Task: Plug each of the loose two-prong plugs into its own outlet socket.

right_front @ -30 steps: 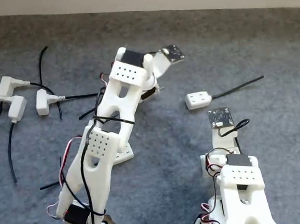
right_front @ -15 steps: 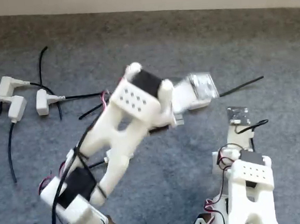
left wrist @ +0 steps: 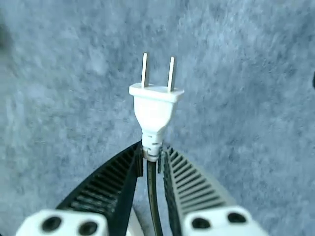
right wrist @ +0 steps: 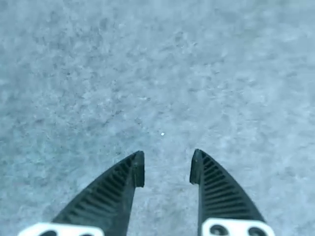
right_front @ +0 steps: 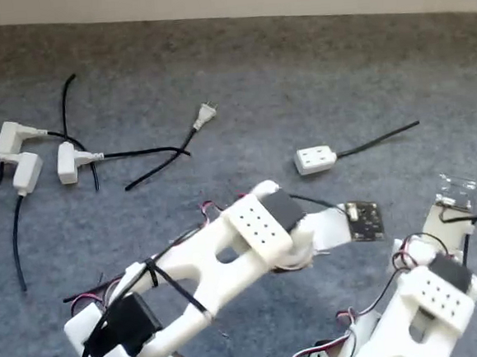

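Since a second ago the left arm point(right_front: 251, 235) has been swung from the far middle of the worktop point(right_front: 312, 65) down toward the near right, and the right arm point(right_front: 434, 295) has been shifted toward the right edge. A loose plug point(right_front: 206, 112), covered by the left arm before, is now seen lying in the far middle of the grey-carpeted worktop, its black cord trailing toward the left edge. In the left wrist view the left pincer point(left wrist: 151, 153) is closed on the held plug point(left wrist: 156, 101). The plug is gripped at the neck where the black cord enters the white body, and its two prongs point straight away from the fingers, over bare carpet. In the right wrist view the right pincer point(right wrist: 167, 167) is seen with a narrow gap between its black ribbed fingers, nothing between them, above bare carpet. A white socket point(right_front: 315, 158) lies right of the middle, just beyond the left arm's wrist, with its own cord run out toward the right edge. Three white fittings point(right_front: 70, 161) on black cords lie grouped near the left edge; whether they are plugs or sockets cannot be told.
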You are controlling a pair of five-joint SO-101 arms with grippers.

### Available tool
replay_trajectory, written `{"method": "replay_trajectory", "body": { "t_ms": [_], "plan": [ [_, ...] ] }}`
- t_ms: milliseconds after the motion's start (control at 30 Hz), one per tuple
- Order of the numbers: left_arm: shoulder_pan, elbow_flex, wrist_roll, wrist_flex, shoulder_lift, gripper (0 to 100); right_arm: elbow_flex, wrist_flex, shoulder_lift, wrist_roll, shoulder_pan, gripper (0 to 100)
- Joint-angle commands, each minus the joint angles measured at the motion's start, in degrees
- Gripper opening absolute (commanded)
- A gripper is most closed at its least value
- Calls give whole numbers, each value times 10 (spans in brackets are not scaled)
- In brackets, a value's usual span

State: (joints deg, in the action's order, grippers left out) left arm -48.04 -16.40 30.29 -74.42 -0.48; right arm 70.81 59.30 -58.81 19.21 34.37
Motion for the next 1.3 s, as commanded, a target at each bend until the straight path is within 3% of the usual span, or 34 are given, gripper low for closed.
{"method": "replay_trajectory", "body": {
  "t_ms": [0, 100, 267, 433, 700, 800, 967, 1100, 1267],
  "plan": [
    [-22, 20, -25, 19, 25, 11, -20, 55, -112, 7, 11, 162],
    [-22, 44, -30, 18, 79, 47, -14, 92, -196, 7, 10, 162],
    [-52, 58, -35, 17, 101, 204, 14, 116, -255, 7, -17, 162],
    [-30, 60, -42, 0, 29, 184, 9, 116, -198, 40, -20, 162],
    [170, 149, -47, -69, -131, 182, -44, 100, -48, 60, -54, 162],
    [251, 167, -84, -86, -178, 182, -92, 103, 15, 59, -87, 162],
    [376, 95, -150, -116, -208, 182, -191, 140, 136, 62, -182, 162],
    [463, -25, -156, -113, -211, 182, -321, 197, 241, 70, -277, 162],
    [547, -175, -120, -17, -211, 182, -441, 271, 377, 251, -397, 162]
  ]
}}
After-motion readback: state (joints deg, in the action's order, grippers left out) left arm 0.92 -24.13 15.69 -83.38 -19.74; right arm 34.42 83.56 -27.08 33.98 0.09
